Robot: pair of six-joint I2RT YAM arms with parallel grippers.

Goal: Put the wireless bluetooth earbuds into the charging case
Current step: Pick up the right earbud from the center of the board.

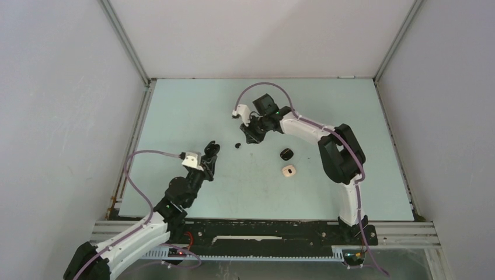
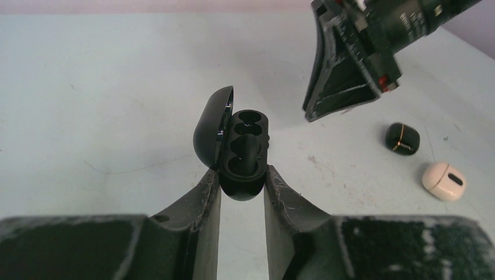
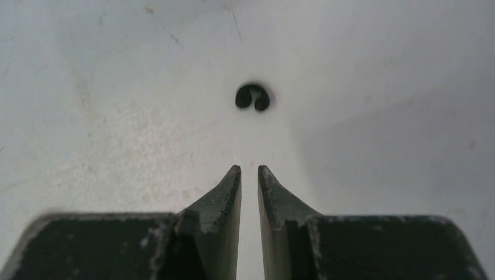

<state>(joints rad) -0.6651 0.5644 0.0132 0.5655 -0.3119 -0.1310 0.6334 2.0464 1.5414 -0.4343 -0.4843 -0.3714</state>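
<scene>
My left gripper [image 2: 242, 175] is shut on the lower end of an open black charging case [image 2: 244, 149], which it holds off the table with the lid [image 2: 208, 125] swung left and the dark wells showing. In the top view this gripper [image 1: 210, 149] sits left of centre. A small black earbud [image 3: 253, 97] lies on the table just ahead of my right gripper [image 3: 249, 168], whose jaws stand a narrow gap apart with nothing between them. From above, the earbud [image 1: 237, 145] lies between both grippers, the right gripper [image 1: 252, 136] just behind it.
A closed black case [image 1: 286, 154] and a closed whitish case [image 1: 288, 171] lie right of centre on the pale green table [image 1: 175, 111]; both also show in the left wrist view, black [image 2: 402, 138] and whitish [image 2: 444, 181]. White walls enclose the table.
</scene>
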